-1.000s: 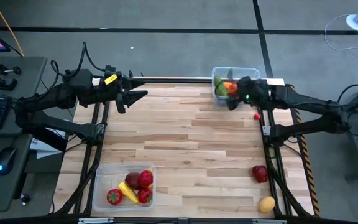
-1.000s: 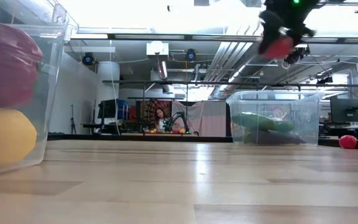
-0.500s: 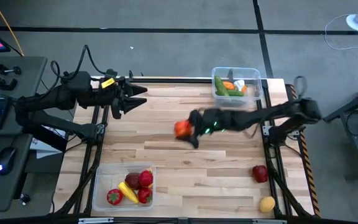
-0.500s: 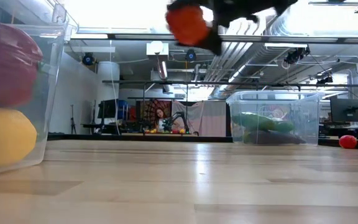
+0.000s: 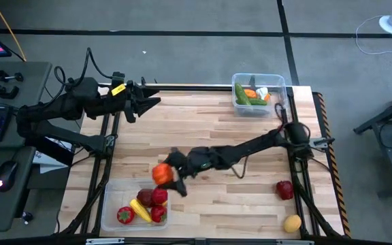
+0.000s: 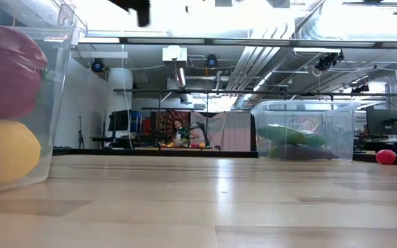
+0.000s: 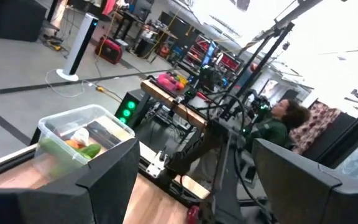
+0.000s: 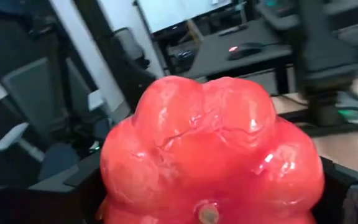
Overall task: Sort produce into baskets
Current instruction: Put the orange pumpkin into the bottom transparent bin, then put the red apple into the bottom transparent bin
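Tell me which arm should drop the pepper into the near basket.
Right. The right gripper already holds the orange pepper just above the near basket at its rim. The left gripper waits at the table's far edge, open and empty.

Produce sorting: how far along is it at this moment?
Done: the near basket holds red, yellow and purple pieces; the far basket holds green ones and an orange one. In hand: the right tool carries an orange pepper at the near basket's edge. Left: two red pieces, a yellow fruit. The left tool waits.
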Controlling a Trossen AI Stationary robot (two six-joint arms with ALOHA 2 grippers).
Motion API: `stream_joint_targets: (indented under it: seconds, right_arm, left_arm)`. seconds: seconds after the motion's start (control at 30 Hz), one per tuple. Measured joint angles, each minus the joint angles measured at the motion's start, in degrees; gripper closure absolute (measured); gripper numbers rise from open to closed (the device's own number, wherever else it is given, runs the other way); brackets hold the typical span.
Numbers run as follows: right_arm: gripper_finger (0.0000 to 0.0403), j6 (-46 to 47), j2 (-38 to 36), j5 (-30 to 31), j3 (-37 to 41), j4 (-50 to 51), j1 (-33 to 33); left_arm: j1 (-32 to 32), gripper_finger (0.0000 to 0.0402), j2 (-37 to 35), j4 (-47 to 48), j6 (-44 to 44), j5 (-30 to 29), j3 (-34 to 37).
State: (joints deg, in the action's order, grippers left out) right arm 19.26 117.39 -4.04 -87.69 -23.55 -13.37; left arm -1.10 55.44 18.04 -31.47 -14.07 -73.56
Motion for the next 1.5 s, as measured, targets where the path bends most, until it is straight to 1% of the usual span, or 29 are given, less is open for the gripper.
stream_joint_targets:
  seconds: [0.13, 0.27, 0.37, 0.47, 0.6, 0.73, 0.8, 0.9, 1.0, 1.1, 1.3, 1.4, 1.5]
  right_arm:
    - [0.0061, -1.71, 5.48, -1.92, -8.45, 5.37, -1.25]
    - [0.0061, -3.05, 9.97, -2.26, -14.76, 9.61, -2.42]
    - [0.0061, -0.16, 12.74, -2.45, -18.09, 11.5, -3.16]
    - [0.0061, 3.52, 15.02, -2.47, -19.85, 12.6, -3.69]
    - [0.0061, 3.95, 16.4, -2.65, -20.45, 10.93, -4.15]
    - [0.0061, 0.33, 16.67, -6.35, -20.43, 10.82, -4.15]
    - [0.0058, -0.76, 16.78, -6.93, -20.41, 10.81, -4.23]
    - [0.0037, -1.62, 16.78, -7.39, -20.39, 10.82, -4.22]
    - [0.0011, -2.74, 16.78, -10.01, -20.36, 10.83, -3.95]
    - [0.0013, -3.19, 16.78, -10.71, -20.36, 11.05, -3.72]
    - [0.0013, -7.54, 16.36, -10.97, -20.21, 9.37, -2.51]
    - [0.0013, -10.94, 13.51, -11.72, -20.15, 12.54, -0.55]
    - [0.0013, -17.29, 9.11, -13.34, -20.17, 19.96, 2.44]
  left_arm:
    - [0.0, 0.0101, 0.0, 0.0, -0.41, -0.03, 0.0]
    - [0.0, 0.0101, 0.0, 0.02, -1.51, -0.04, 0.0]
    - [0.0, 0.0101, 0.0, 0.04, -2.41, -0.04, 0.0]
    - [0.0, 0.0101, 0.0, 0.05, -2.86, -0.04, 0.0]
    - [0.0, 0.0101, 0.01, 0.02, -2.95, -0.05, 0.0]
    - [0.0, 0.0101, 0.05, -0.25, -2.93, -0.08, 0.0]
    - [0.0, 0.0101, 0.05, -0.27, -2.94, -0.08, 0.0]
    - [0.0, 0.0101, 0.05, -0.28, -2.93, -0.11, 0.0]
    - [0.0, 0.0101, 0.05, -0.31, -2.9, -0.26, 0.0]
    - [0.0, 0.0101, 0.05, -0.31, -2.9, -0.27, 0.0]
    - [0.0, 0.0101, 0.05, -0.33, -2.88, -0.26, 0.0]
    - [0.0, 0.0101, 0.05, -0.35, -2.88, -0.28, 0.0]
    - [0.0, 0.0101, 0.05, -0.35, -2.86, -0.28, 0.0]
